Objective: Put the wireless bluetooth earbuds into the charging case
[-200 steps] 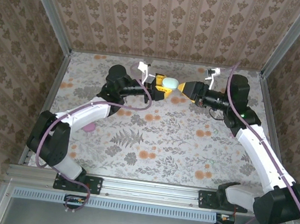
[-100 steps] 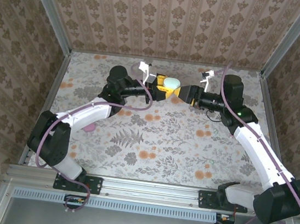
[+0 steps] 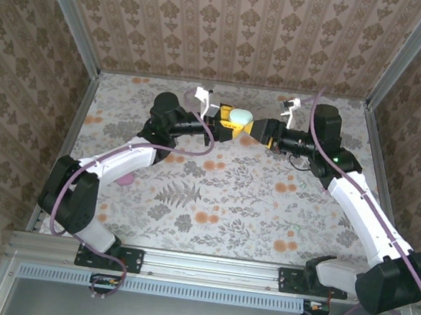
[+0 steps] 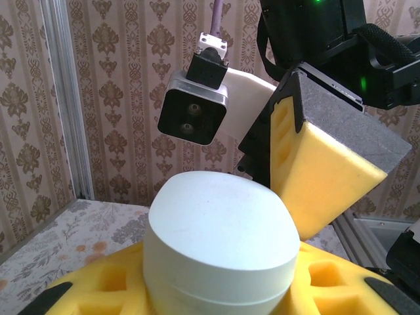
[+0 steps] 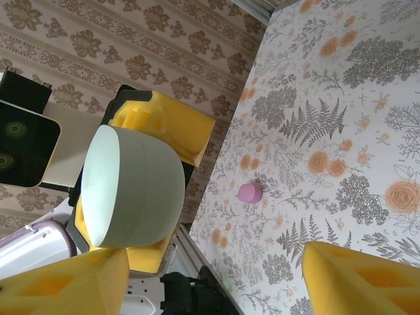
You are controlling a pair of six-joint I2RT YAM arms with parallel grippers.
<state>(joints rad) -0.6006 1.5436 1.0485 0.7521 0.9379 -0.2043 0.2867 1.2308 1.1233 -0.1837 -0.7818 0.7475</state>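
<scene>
The left tool (image 3: 228,125) is gripping the closed charging case (image 3: 240,116) above the desk's (image 3: 227,206) far middle while the open right tool (image 3: 260,126) is hovering just right of it, suggesting lid-opening is pending, needing a pinch on the upper shell.

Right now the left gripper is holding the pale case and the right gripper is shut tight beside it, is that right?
Not quite. The left gripper does hold the pale case, but the right gripper beside it is open, not shut: the right wrist view shows its yellow pads well apart.
</scene>
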